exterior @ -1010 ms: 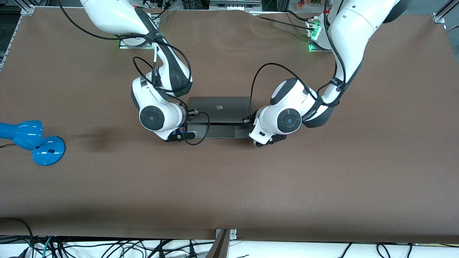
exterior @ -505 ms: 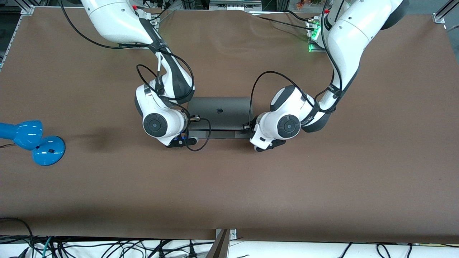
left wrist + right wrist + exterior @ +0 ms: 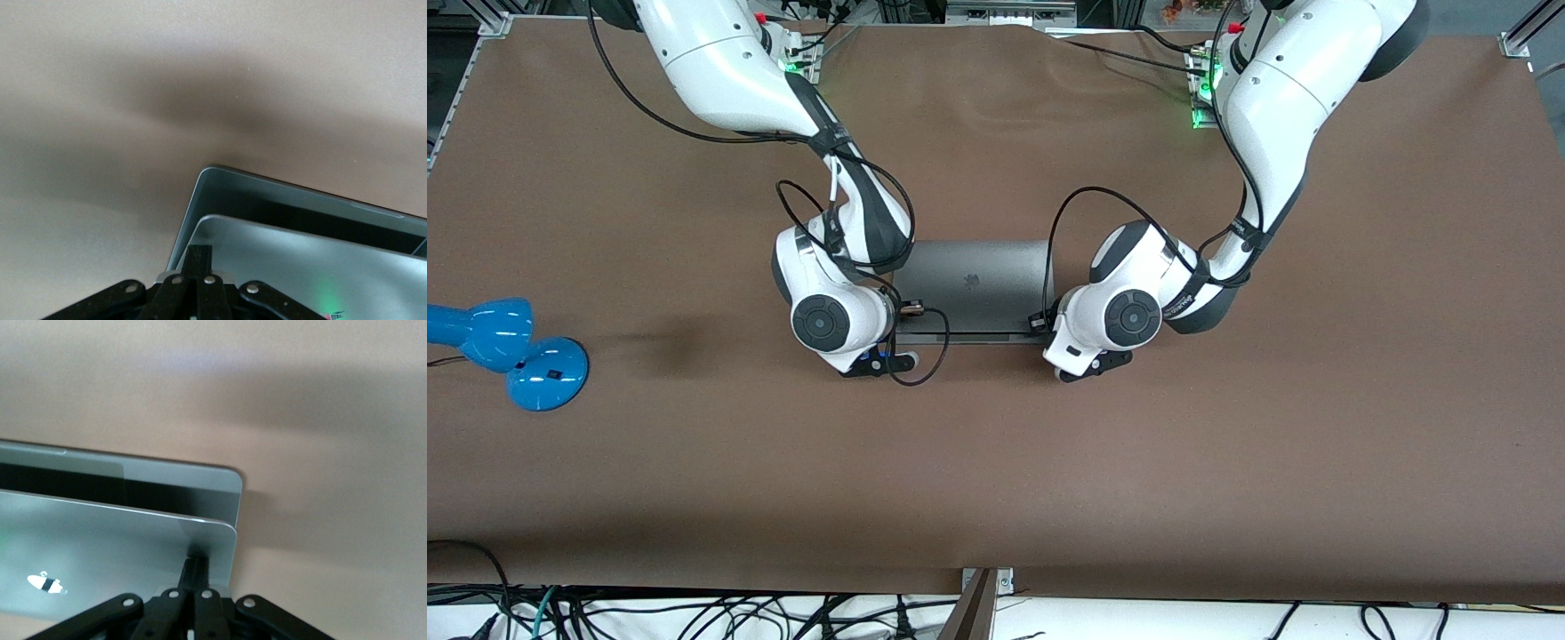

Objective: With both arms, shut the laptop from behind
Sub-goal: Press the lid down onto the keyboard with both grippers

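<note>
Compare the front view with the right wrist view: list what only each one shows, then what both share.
Only the front view shows both arms flanking the laptop, the left tool and a blue lamp toward the right arm's end of the table. Only the right wrist view shows the dark gap between lid and base, with the right tool at the lid's corner. Both show the grey lid.
</note>
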`<state>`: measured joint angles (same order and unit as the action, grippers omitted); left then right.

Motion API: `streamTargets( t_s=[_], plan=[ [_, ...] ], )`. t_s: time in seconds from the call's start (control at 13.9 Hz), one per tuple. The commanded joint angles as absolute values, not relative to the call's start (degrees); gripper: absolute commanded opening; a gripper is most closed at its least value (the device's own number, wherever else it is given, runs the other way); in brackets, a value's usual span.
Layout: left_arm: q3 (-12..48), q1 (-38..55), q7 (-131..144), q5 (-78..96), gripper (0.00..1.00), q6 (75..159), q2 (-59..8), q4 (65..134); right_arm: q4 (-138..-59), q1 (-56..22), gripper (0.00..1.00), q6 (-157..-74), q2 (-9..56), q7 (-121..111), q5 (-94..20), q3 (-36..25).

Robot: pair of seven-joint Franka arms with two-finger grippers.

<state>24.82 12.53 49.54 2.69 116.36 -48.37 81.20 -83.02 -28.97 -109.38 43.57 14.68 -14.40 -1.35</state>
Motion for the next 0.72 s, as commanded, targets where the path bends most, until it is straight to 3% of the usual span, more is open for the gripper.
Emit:
streamTargets(
  t_s=[0.0, 0.65],
  plan=[
    [24.26, 13.45, 50.19, 0.97, 0.00, 117.24, -49.92, 79.01, -81.21, -28.65, 0.00, -110.21, 45.44, 13.28, -13.36, -1.05],
    [21.10, 16.08, 50.01, 0.97, 0.00, 119.97, -51.94, 78.93, -81.21, -28.65, 0.00, -114.61, 48.25, 12.92, -11.87, -1.05]
  ],
)
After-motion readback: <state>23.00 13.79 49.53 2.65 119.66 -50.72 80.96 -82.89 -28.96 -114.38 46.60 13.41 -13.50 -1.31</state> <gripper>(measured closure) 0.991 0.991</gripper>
